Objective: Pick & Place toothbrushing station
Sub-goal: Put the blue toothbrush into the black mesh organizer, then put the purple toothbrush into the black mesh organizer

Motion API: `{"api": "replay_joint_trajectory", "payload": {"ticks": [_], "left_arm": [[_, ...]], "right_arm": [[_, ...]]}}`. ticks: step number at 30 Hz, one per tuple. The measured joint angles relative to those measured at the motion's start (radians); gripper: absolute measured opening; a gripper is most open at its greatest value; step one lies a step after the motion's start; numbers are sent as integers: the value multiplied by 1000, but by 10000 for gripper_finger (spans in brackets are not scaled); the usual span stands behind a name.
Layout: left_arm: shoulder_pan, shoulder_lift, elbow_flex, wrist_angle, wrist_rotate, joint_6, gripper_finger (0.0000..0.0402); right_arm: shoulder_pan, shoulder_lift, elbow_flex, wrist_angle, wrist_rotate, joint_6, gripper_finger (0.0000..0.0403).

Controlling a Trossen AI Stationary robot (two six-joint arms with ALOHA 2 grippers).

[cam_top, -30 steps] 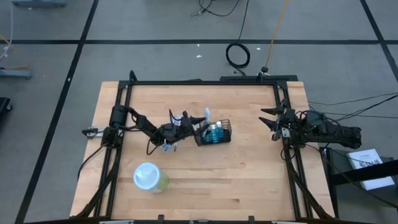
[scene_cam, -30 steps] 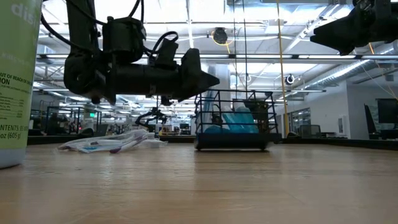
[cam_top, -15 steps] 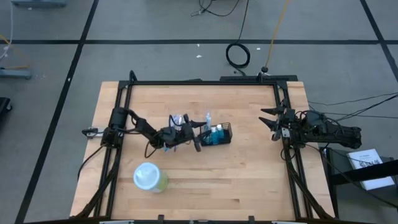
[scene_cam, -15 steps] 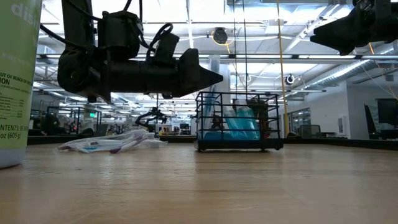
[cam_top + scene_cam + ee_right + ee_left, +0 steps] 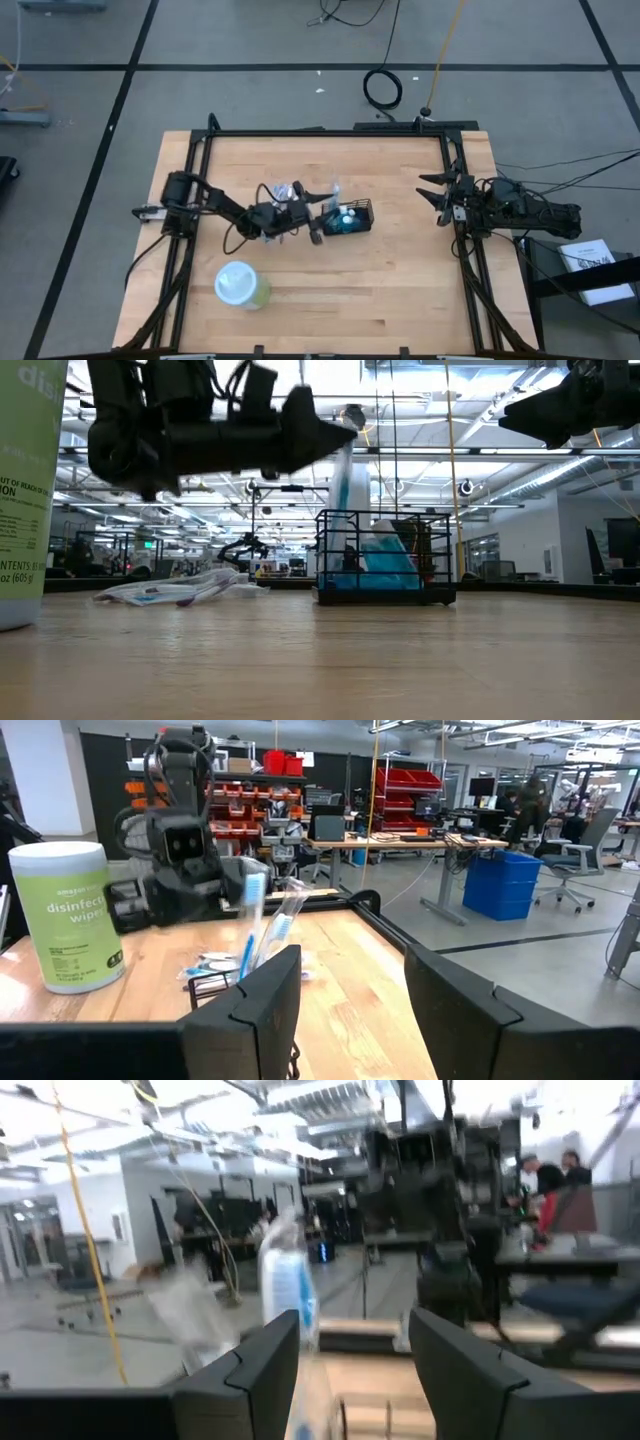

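Risen since earlier: left tool (image 5: pixel 335 435), fingers apart, above caddy (image 5: pixel 347 218); right tool (image 5: pixel 432 196) open; contact perhaps none.

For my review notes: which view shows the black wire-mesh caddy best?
The low view: the caddy stands side-on and unobstructed on the table. The high view shows it small from above. The right wrist view catches one corner; the left wrist view shows nothing clear.

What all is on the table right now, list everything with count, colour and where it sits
Wire-mesh caddy: one, black, table centre, blue toothbrushes standing in it.
Packaged toothbrushes: small pile, clear wrap, just left of the caddy.
Disinfecting wipes canister: one, pale green with whitish lid, front left.
Table: one, light wood, black frame.
Left gripper: one, dark, open, raised beside the caddy.
Right gripper: one, dark, open, waiting at the right edge.
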Motion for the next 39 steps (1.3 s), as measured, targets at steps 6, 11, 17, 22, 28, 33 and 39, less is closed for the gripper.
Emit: {"api": "replay_joint_trajectory", "payload": {"ticks": [6,11,17,22,28,33,39], "left_arm": [[-5,-148,0,-212,-18,73,198],[4,-203,0,-399,-47,3,198],[12,-188,0,-458,-35,-51,198],[13,-189,0,-495,-56,-54,198],[4,-201,-1,-497,-71,-17,198],[-34,-252,0,-541,-238,94,198],[-94,-365,0,-741,-498,157,198]], "right_arm": [[0,0,0,0,0,0,171],[0,0,0,0,0,0,171],[0,0,0,0,0,0,171],[0,0,0,0,0,0,171],[0,0,0,0,0,0,171],[0,0,0,0,0,0,171],[0,0,0,0,0,0,171]]}}
